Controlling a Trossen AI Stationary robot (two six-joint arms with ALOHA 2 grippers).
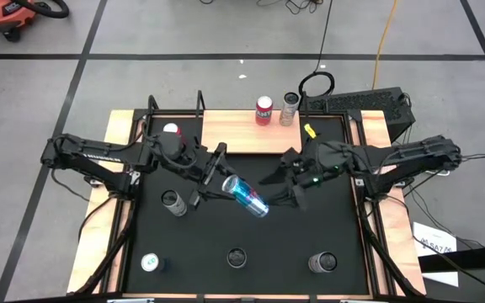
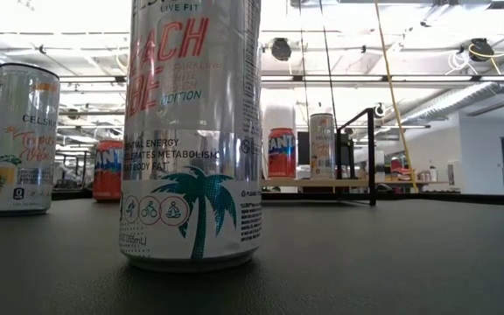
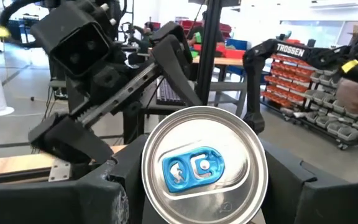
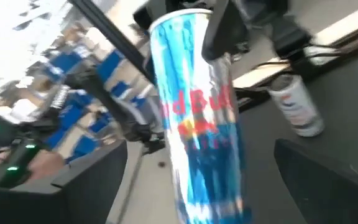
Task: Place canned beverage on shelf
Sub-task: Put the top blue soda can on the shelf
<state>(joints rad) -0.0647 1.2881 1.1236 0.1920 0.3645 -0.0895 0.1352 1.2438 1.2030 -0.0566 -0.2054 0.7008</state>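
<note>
The blue and silver can [image 1: 247,196] hangs tilted above the middle of the black table [image 1: 327,227], well short of the shelf [image 1: 242,133] at the table's far edge. The left gripper [image 1: 211,178] is clamped on its upper end; in the left wrist view the can's top with its blue tab sits between the dark fingers [image 3: 98,199]. The right gripper [image 1: 286,187] is on the can's other side, fingers spread wide and off it. On the shelf stand a red can [image 1: 263,110] and a silver can [image 1: 289,108].
</note>
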